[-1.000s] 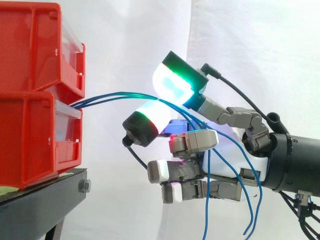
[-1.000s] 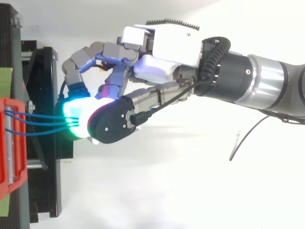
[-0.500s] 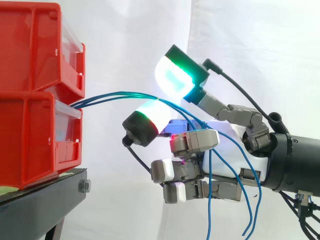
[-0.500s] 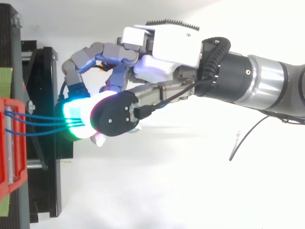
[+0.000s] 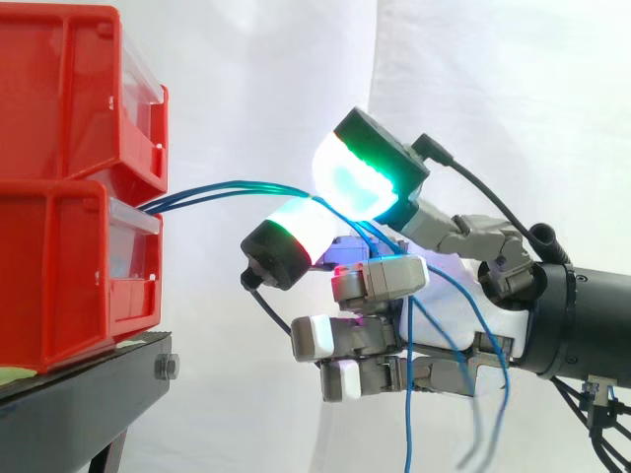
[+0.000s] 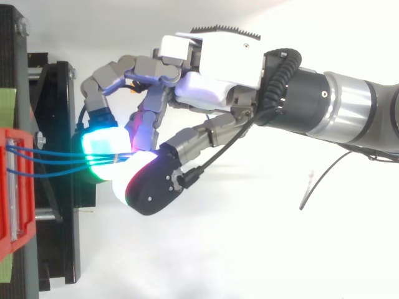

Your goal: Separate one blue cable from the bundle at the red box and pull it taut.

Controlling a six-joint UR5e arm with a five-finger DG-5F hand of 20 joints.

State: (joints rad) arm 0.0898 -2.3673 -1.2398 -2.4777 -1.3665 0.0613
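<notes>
Blue cables [image 5: 212,189] leave red bins [image 5: 59,246]; hand [image 6: 218,59] pinches them.

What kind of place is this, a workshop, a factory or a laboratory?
Most likely a robotics laboratory test bench. A plain white curtain closes off the background, red bins are stacked on a black stand, and a robot hand with glowing pads is at the blue cables leading from the bins.

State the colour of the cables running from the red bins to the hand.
Blue. The cables show best in the side view.
</notes>
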